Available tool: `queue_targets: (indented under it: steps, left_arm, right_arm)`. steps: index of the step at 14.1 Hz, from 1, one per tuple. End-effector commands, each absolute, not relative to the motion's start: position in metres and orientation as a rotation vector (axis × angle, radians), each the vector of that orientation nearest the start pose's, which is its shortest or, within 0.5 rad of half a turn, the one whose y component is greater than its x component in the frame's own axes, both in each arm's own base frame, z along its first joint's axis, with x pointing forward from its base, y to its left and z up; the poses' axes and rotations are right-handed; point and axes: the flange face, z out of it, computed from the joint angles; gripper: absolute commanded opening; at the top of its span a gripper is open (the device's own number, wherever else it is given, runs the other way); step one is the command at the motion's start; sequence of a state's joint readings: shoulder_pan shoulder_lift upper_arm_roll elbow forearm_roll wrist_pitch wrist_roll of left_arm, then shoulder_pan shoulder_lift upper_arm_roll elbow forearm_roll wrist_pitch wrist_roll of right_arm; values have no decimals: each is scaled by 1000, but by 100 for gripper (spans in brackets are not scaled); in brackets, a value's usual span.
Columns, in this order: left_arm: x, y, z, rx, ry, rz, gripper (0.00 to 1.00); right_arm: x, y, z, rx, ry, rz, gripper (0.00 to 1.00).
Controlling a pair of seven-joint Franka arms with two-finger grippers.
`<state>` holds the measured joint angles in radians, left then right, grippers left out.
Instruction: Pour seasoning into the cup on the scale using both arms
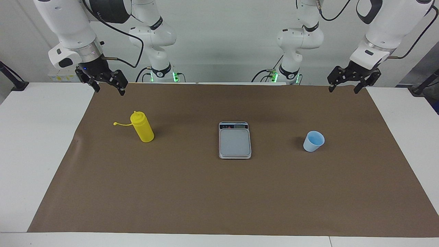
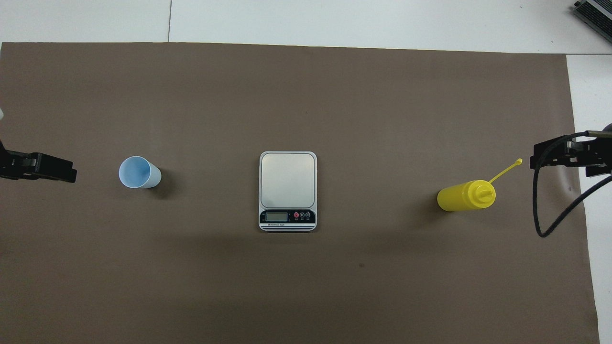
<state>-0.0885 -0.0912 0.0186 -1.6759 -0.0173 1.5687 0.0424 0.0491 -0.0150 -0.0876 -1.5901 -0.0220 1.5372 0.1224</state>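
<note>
Facing view, read across from the right arm's end of the table.

- Right gripper (image 1: 109,90): hangs over the edge of the brown mat (image 1: 219,199) nearest the robots. Fingers spread, nothing between them.
- Seasoning (image 1: 143,130): yellow bottle, upright on the mat, long axis vertical, nozzle up. Farther from the robots than the mat edge under the right gripper, and a little toward the scale. Cap strap sticks out sideways toward the right arm's end of the table. Well apart from the gripper.
- Scale (image 1: 235,140): mid-mat, between bottle and cup, display strip on the end nearer the robots. Weighing plate bare.
- Cup (image 1: 313,141): upright, mouth up, on the mat toward the left arm's end, well apart from the scale.
- Left gripper (image 1: 343,90): hangs over the same mat edge at its own end. Fingers spread, holding nothing.

Judgement: nothing is started. Each arm has its own thing on its own side, so the left arm is the nearer one for the cup and the right arm for the bottle. Either reach runs outward from the robots and downward. With both things standing upright, a sideways grasp across the body looks most apt. On the bottle, the fingers should come in clear of the strap.
</note>
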Motion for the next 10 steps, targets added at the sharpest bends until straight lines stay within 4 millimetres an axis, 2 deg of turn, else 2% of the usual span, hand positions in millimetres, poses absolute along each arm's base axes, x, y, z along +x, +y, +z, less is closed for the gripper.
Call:
queue_targets:
  steps: [1, 8, 10]
  left_arm:
    - [514, -39, 621, -3132, 188, -26, 100]
    - [510, -38, 605, -3132, 194, -86, 100]
    - [512, -34, 595, -3132, 183, -103, 100]
  right_arm:
    - [541, -26, 624, -3155, 226, 67, 100]
    - [541, -26, 624, -3155, 226, 67, 100]
    - [541, -26, 624, -3155, 226, 67, 100]
